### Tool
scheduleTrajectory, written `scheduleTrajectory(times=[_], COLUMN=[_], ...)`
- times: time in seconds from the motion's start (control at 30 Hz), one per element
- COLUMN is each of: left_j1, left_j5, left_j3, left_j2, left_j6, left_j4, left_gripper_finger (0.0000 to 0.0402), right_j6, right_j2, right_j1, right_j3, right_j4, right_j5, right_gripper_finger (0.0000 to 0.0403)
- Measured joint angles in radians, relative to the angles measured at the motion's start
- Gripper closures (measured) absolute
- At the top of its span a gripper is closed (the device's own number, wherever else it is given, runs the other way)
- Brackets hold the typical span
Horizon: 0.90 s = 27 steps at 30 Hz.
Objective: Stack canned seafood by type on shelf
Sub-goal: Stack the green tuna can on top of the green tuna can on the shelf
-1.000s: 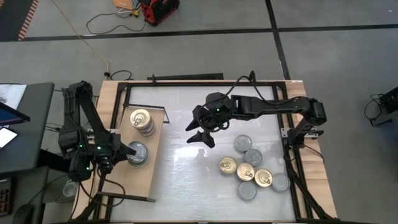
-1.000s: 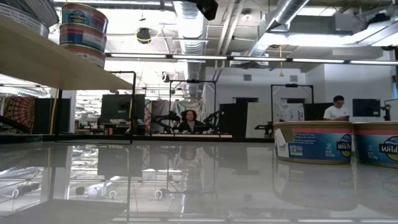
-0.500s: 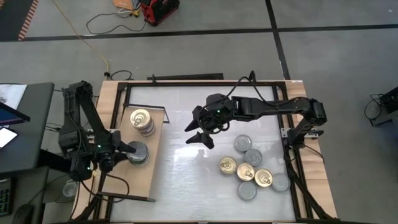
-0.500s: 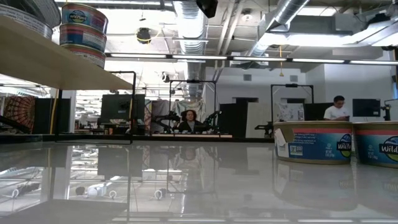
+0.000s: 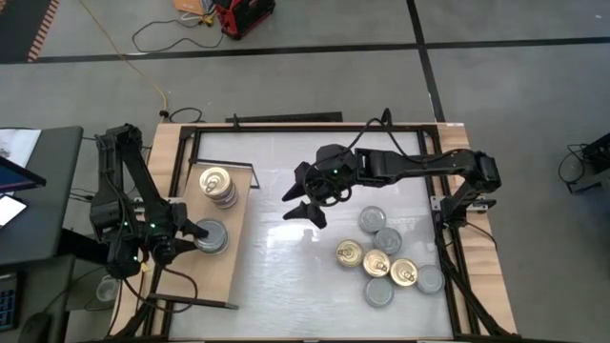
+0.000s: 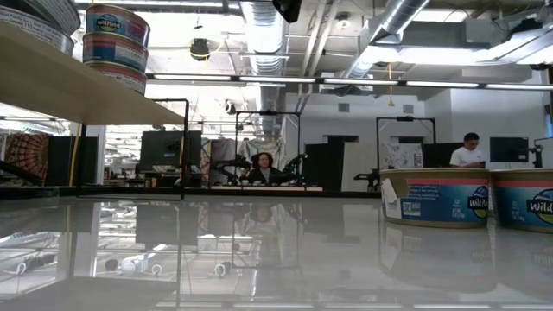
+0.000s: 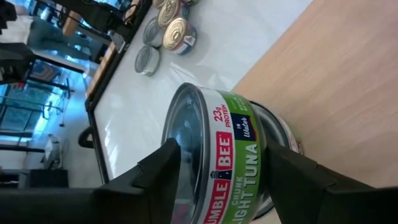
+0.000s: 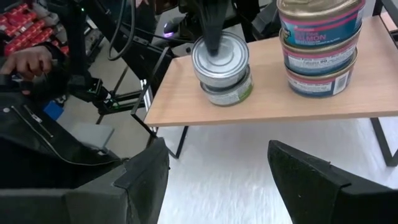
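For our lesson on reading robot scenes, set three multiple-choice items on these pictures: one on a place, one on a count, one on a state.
1. Where is the left end effector? A at the silver-topped stack on the shelf; B over the loose tins; C off the table.
2. How many tins make the gold-topped stack? A two; B three; C five.
3. The right end effector is: A shut on a tin; B shut, empty; C open, empty.
Key: 1 A, the high view shows it beside that stack; 2 B, the right wrist view shows three tins one upon another; 3 C, its fingers stand apart above the white tabletop with nothing between.
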Motion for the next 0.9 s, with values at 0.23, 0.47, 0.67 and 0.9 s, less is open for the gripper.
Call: scheduleTrajectory(times=[0.23, 0.47, 0.67, 0.9], left_j1=[0.0, 0.018, 0.053, 0.077], left_j5=[0.0, 0.01, 0.048, 0.07], left_j3=[0.0, 0.0, 0.0, 0.0], left_j2=[0.0, 0.0, 0.0, 0.0], left_j6=[-0.018, -0.041, -0.044, -0.032], left_j4=[0.008, 0.008, 0.022, 0.056], left_gripper_finger=[0.0187, 0.0145, 0.0126, 0.0126], right_j6=[0.001, 0.003, 0.003, 0.002], right_j2=[0.0, 0.0, 0.0, 0.0], right_j1=[0.0, 0.0, 0.0, 0.005], right_j3=[0.0, 0.0, 0.0, 0.0], right_j4=[0.004, 0.006, 0.008, 0.01], right_j5=[0.0, 0.0, 0.0, 0.0], right_gripper_finger=[0.0106, 0.0106, 0.0106, 0.0107])
